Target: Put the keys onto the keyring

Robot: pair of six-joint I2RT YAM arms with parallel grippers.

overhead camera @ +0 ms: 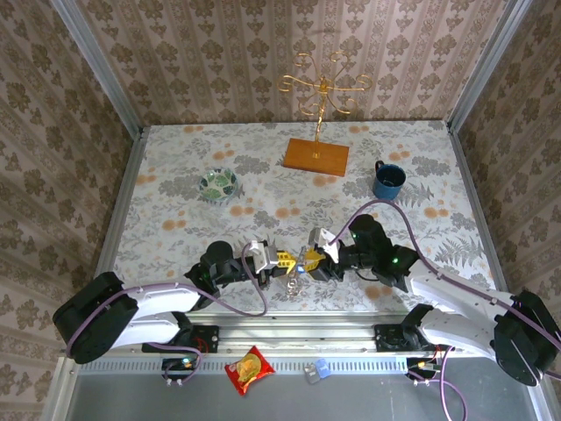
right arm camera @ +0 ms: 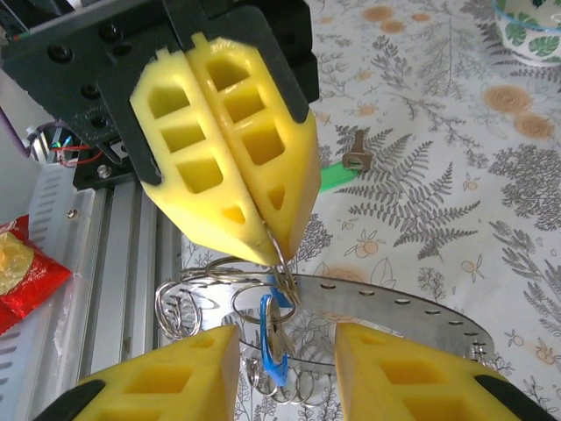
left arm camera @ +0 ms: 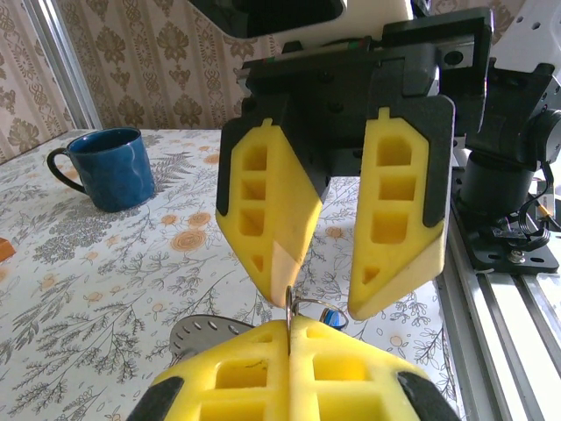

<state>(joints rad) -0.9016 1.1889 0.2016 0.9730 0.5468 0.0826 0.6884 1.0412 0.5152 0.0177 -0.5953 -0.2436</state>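
Two arms reach in from the near edge of the flower-patterned table (overhead camera: 175, 228) and meet nose to nose just ahead of their bases. Toward the back stands a gold wire stand (overhead camera: 316, 156) on a wooden base, with a blue mug (overhead camera: 388, 180) to its right and a small green-patterned bowl (overhead camera: 218, 184) well off to its left. A red snack packet (overhead camera: 250, 369) lies on the grey ledge below the rail. The left gripper (overhead camera: 283, 260) has its yellow fingers pressed flat together, pinching a thin wire loop of the keyring (right arm camera: 386, 311), a flat grey metal piece with small holes along its rim and wire coils at its edge, hanging low over the table between the two grippers. The right gripper (overhead camera: 308, 260) faces it with its jaws apart at a moderate width, clamping nothing; the loop sits in the gap between them. The blue key (right arm camera: 273, 338) hangs on that loop. The green key (right arm camera: 336, 177) lies on the table beyond the left gripper, apart from the ring.
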